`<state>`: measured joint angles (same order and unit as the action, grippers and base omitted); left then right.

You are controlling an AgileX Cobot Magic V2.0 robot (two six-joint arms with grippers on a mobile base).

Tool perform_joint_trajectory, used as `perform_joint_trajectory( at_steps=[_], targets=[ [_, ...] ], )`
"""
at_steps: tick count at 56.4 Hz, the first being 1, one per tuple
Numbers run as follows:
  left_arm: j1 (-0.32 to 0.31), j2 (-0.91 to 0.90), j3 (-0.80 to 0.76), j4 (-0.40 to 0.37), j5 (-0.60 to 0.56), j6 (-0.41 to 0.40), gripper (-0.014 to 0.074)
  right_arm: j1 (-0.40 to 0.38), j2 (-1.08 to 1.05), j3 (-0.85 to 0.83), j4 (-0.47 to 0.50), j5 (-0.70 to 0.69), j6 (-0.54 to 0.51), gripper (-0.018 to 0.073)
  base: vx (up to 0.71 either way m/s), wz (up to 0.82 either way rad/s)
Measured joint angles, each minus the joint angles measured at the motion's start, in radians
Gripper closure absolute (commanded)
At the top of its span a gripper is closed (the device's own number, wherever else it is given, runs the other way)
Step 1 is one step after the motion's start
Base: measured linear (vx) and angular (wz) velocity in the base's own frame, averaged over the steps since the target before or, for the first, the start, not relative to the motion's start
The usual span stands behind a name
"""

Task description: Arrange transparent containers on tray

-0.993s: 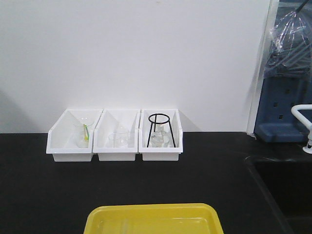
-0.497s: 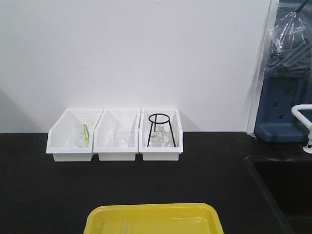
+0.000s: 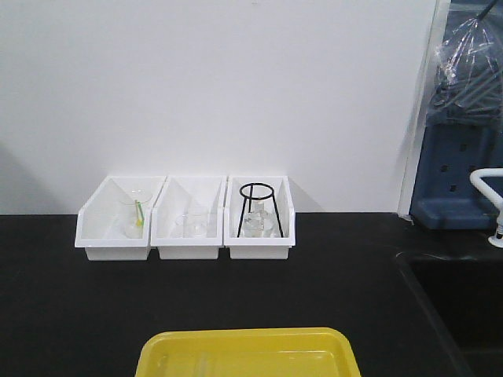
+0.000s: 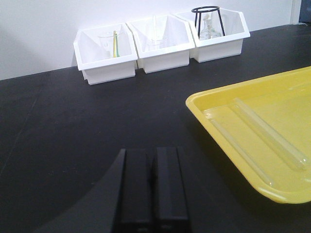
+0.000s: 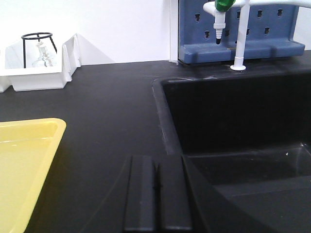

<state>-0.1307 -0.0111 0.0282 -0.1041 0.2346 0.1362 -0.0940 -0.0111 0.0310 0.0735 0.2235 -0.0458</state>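
Note:
The yellow tray (image 3: 247, 339) sits at the front edge of the black bench; it also shows as the tray (image 4: 228, 94) in the left wrist view and the tray (image 5: 29, 127) in the right wrist view. Two transparent containers lie inside it, side by side: one test tube (image 4: 269, 133) and a second test tube (image 4: 238, 151) closer to the tray's left rim. My left gripper (image 4: 151, 155) is shut and empty, low over the bench left of the tray. My right gripper (image 5: 158, 162) is shut and empty, right of the tray, beside the sink.
Three white bins (image 3: 185, 218) stand against the back wall, holding beakers, a flask and a black wire stand (image 3: 258, 208). A sunken black sink (image 5: 233, 116) lies at the right, with a white tap (image 5: 238, 34) and a blue rack (image 3: 456, 173) behind it.

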Motion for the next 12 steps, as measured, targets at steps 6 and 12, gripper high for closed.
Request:
perform_joint_trajectory(
  at_steps=[6,12],
  targets=[
    [0.000,0.000,0.000,0.000,0.000,0.000,0.0604,0.000,0.000,0.000,0.000,0.000,0.000,0.0572,0.00,0.00],
    [0.000,0.000,0.000,0.000,0.000,0.000,0.0604,0.000,0.000,0.000,0.000,0.000,0.000,0.0572,0.00,0.00]
  ],
)
